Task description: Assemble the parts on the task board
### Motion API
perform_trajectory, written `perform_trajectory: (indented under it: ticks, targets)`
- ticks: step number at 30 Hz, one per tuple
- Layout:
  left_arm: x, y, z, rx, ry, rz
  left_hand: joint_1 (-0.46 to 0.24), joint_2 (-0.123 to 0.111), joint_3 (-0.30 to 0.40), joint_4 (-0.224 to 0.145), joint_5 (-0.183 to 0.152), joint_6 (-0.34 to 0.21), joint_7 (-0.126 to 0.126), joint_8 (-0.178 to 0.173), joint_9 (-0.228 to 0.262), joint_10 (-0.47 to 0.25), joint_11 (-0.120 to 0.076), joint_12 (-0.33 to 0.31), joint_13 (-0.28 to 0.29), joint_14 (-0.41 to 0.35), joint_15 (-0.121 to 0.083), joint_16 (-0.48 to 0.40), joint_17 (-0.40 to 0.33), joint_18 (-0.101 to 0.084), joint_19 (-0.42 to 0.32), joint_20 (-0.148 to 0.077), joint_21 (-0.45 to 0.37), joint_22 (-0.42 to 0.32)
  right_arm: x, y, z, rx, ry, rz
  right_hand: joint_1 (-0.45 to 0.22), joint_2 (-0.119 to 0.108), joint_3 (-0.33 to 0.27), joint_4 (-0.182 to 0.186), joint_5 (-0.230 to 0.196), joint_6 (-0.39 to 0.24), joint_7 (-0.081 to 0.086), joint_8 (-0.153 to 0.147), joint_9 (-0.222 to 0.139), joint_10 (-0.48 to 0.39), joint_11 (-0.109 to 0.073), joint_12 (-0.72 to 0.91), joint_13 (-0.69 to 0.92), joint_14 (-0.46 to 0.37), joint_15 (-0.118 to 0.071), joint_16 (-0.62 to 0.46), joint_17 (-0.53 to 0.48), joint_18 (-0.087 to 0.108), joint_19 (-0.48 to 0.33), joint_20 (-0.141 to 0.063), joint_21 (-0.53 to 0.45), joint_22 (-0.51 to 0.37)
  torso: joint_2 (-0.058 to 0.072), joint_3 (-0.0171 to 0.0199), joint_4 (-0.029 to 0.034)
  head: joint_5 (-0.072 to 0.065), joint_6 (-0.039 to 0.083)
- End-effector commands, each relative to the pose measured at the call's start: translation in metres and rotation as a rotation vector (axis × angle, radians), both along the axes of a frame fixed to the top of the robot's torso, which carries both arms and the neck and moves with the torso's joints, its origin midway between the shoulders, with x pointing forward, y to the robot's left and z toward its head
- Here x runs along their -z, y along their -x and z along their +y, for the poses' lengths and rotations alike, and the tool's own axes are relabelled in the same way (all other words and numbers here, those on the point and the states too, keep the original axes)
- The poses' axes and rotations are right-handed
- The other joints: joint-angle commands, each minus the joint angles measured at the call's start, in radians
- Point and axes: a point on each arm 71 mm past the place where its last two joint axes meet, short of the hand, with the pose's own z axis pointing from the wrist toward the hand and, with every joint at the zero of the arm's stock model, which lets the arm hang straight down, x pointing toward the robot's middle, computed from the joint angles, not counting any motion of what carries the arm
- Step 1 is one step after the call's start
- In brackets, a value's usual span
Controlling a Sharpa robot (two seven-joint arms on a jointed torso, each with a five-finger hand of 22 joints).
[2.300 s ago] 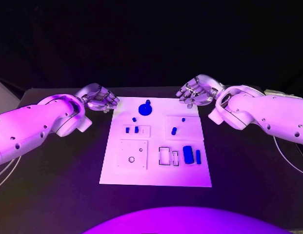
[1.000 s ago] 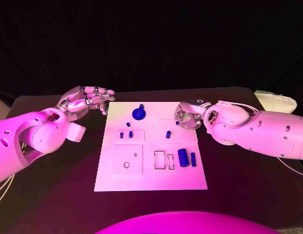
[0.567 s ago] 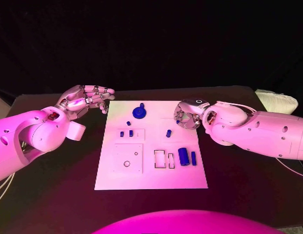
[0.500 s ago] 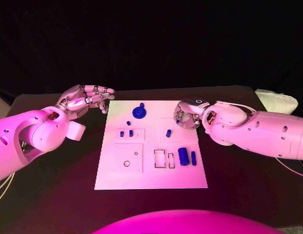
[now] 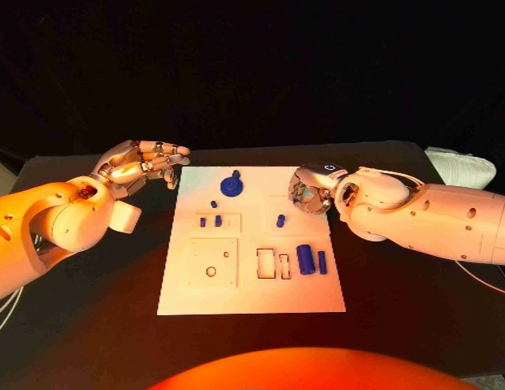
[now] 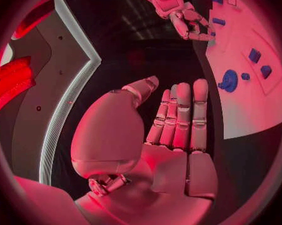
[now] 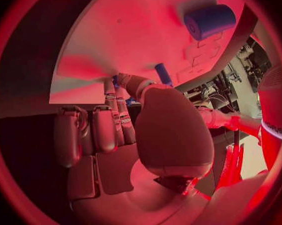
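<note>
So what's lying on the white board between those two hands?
In the head view, a round blue part sits on the board between the left hand and right hand.

White rounded arms, silver hands

Board centre of table, hands at its far corners

Task board (image 5: 252, 292) lies mid-table (image 5: 416, 284). Left hand (image 5: 145, 165) hangs just off board's far-left corner; right hand (image 5: 311, 189) over far-right edge. On board: round part w/ knob (image 5: 232, 187) at far centre, small peg (image 5: 214, 204) just nearer it. Two small parts (image 5: 210, 221) sit side by side at mid-left, single peg (image 5: 280, 220) to their right, near right hand. Nearer, on right: thick cylinder (image 5: 306, 258), thin bar (image 5: 321, 262) right beside it on its right. Pale bundle (image 5: 459, 168) at table's far-right edge, well apart from board.
</note>
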Motion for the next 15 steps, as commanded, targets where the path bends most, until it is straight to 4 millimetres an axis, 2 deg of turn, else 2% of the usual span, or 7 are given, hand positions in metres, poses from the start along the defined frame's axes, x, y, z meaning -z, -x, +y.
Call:
perform_trajectory:
  ticks: [1,5,7,15]
  targets:
    - [-0.0002,0.0005,-0.0013,0.011,0.006,0.004,0.009,0.002,-0.006,0.002,-0.001,-0.005,-0.001,0.001,0.0,-0.007,0.003,0.006,0.001,-0.001,0.005,0.003,0.001,0.01,0.006,-0.001,0.004,0.003,0.0064,0.0043,0.0058,-0.015,0.011,0.028,0.006,0.018,0.008,-0.009,-0.004,0.007,-0.001,0.008,0.007,0.01,-0.001,0.005,0.001,0.028,-0.009,0.006,0.002,-0.014,0.029,-0.008,0.006,0.051,0.0,-0.0002,0.0004,-0.001,-0.002]
    - [0.0,0.0005,-0.0011,0.011,0.003,0.005,0.009,0.002,-0.006,0.002,-0.001,-0.005,-0.001,0.001,0.0,-0.007,0.003,0.006,0.001,-0.001,0.005,0.003,0.001,0.01,0.006,-0.001,0.004,0.003,0.0056,0.0039,0.0055,-0.001,0.01,0.011,0.013,0.032,0.021,-0.021,-0.009,0.006,0.0,0.013,0.016,0.015,-0.001,0.003,0.002,0.028,-0.01,0.009,0.003,-0.015,0.029,-0.009,0.009,0.055,0.0,-0.0007,0.0003,-0.002,-0.002]
    - [0.0002,0.0005,-0.001,0.012,0.001,0.006,0.013,0.003,-0.007,0.003,-0.001,-0.006,0.0,0.001,-0.001,-0.008,0.004,0.009,0.002,0.005,0.005,0.011,0.006,0.004,0.034,-0.001,0.028,0.031,0.0045,0.0036,0.0048,0.01,0.004,-0.005,0.014,0.036,0.025,-0.023,-0.011,0.005,0.001,0.014,0.018,0.015,-0.001,0.002,0.002,0.028,-0.009,0.009,0.001,-0.014,0.028,-0.01,0.007,0.053,0.0,-0.0007,0.0,-0.001,-0.002]
    - [0.0009,-0.0004,0.0,0.01,-0.003,0.007,0.014,0.003,-0.008,0.004,-0.001,-0.007,0.001,0.0,-0.001,-0.008,0.004,0.011,0.003,0.008,0.005,0.015,0.007,0.002,0.042,-0.001,0.035,0.039,0.0011,0.0045,0.003,0.028,-0.011,-0.043,0.008,0.041,0.03,-0.024,-0.013,-0.001,0.004,0.014,0.022,0.012,0.002,-0.002,0.0,0.027,-0.008,0.008,-0.003,-0.013,0.025,-0.009,0.003,0.048,-0.001,-0.0003,0.0014,0.0,-0.002]
